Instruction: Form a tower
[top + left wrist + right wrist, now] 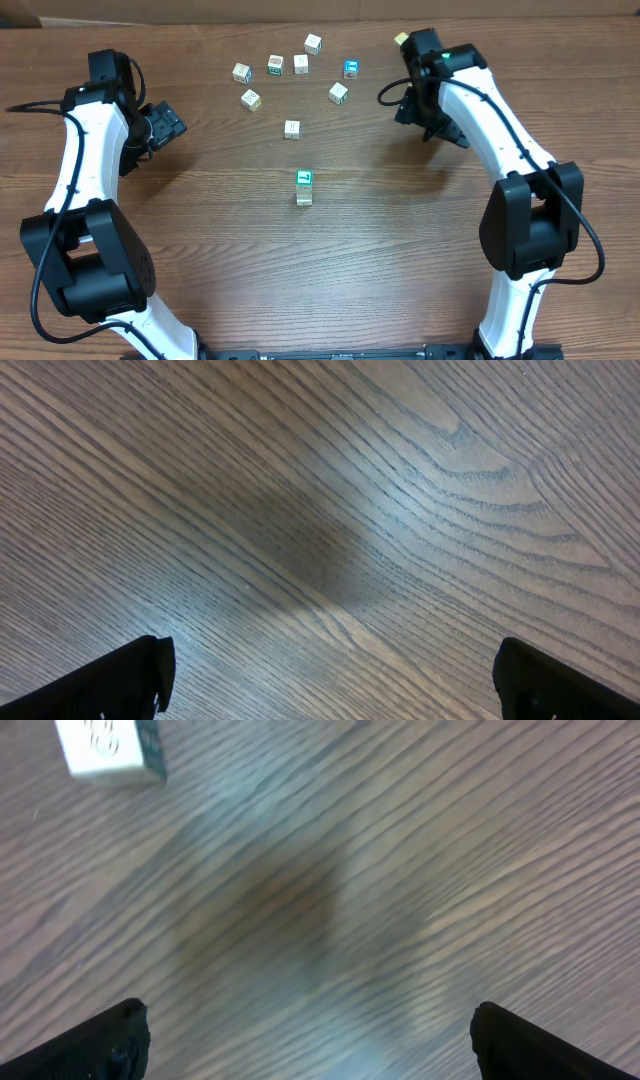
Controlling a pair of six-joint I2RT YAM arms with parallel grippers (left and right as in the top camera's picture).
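The tower (304,188), topped by a teal-green face, is seen near the middle of the table (380,260). Loose cubes (291,129) are scattered toward its twelve o'clock. The left gripper (330,675) at ten o'clock and the right gripper (310,1038) at two o'clock are spread wide, empty.

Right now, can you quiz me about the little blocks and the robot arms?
1. True or false: the right gripper is holding a cube.
2. What colour tops the tower? A red, B teal-green, C yellow.
3. Which sits nearer the tower: the pale cube or the blue-faced cube?
Key: 1 false, its jaws are open and empty. 2 B. 3 the pale cube.
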